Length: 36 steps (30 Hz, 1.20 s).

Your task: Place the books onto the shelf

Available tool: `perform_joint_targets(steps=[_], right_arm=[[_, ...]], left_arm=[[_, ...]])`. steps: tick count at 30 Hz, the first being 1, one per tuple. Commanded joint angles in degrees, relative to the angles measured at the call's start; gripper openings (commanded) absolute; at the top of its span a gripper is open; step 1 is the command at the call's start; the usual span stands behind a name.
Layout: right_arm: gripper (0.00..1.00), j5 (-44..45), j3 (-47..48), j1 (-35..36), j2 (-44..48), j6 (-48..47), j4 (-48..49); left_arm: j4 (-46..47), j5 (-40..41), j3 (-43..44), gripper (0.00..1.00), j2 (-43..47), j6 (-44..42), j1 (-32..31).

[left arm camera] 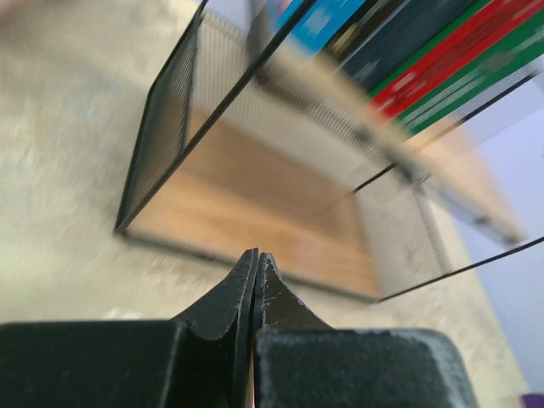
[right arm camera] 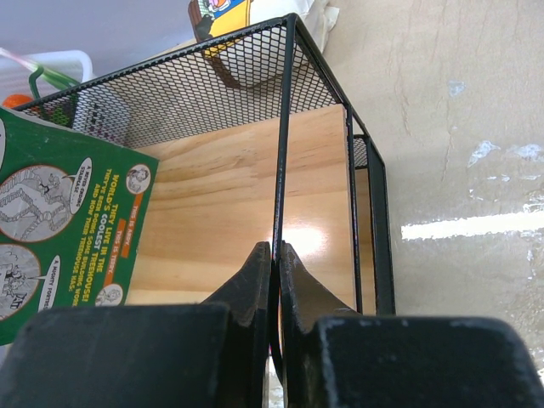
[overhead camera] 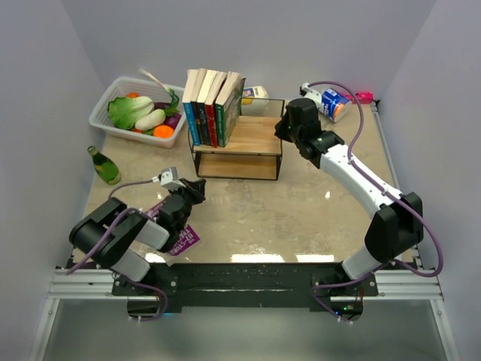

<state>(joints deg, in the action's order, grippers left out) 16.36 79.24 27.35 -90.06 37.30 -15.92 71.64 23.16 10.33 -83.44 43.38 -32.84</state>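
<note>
1. The bench (overhead camera: pixel 301 218) is a pale, mottled stone-look top with glossy streaks of light, closed in by plain lilac-white walls (overhead camera: pixel 248 37).
2. The left claw (left arm camera: pixel 257 255) is clenched on nothing, low over the bench. The shelf (overhead camera: pixel 255 135) stands just ahead of it.
3. The right claw (right arm camera: pixel 274 248) is clenched at the shelf's right side. A thin black bar of the frame runs in between its tips and seems to be pinched there.
4. A row of books (overhead camera: pixel 213 105) stands on the top board, left of the right claw. A purple book (overhead camera: pixel 183 241) lies on the bench behind the left claw, under its arm.
5. The green cover (right arm camera: pixel 68 212) beside the right claw reads "THEY LIVE IN THE WORLD'S COOLEST".
</note>
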Motion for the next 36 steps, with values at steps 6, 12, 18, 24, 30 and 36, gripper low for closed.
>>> perform_joint_targets(steps=[6, 12, 18, 24, 30, 36], right_arm=[[0.0, -0.72, -0.58, 0.07, 0.24, 0.58, 0.19], [0.0, -1.07, -0.32, -0.02, 0.32, 0.49, 0.37], [0.0, -1.24, -0.4, -0.02, 0.24, 0.49, 0.37], [0.0, -1.59, 0.03, -0.02, 0.15, 0.58, 0.37], [0.0, -1.77, 0.12, 0.07, 0.24, 0.58, 0.28], [0.0, -2.12, 0.03, -0.02, -0.29, 0.76, 0.54]], left_arm=[[37.09, -9.88, 3.91, 0.0, -7.18, -4.43, 0.85], [37.0, -16.21, 6.55, 0.0, -2.7, -10.68, 0.85], [37.09, -18.49, 5.93, 0.0, -1.29, -13.84, 0.94], [37.17, -22.63, 9.79, 0.0, -0.06, -19.72, 0.93], [36.56, -19.74, 12.26, 0.0, 0.73, -25.96, 0.85], [34.71, -16.4, 14.1, 0.0, 0.91, -35.02, 0.76]])
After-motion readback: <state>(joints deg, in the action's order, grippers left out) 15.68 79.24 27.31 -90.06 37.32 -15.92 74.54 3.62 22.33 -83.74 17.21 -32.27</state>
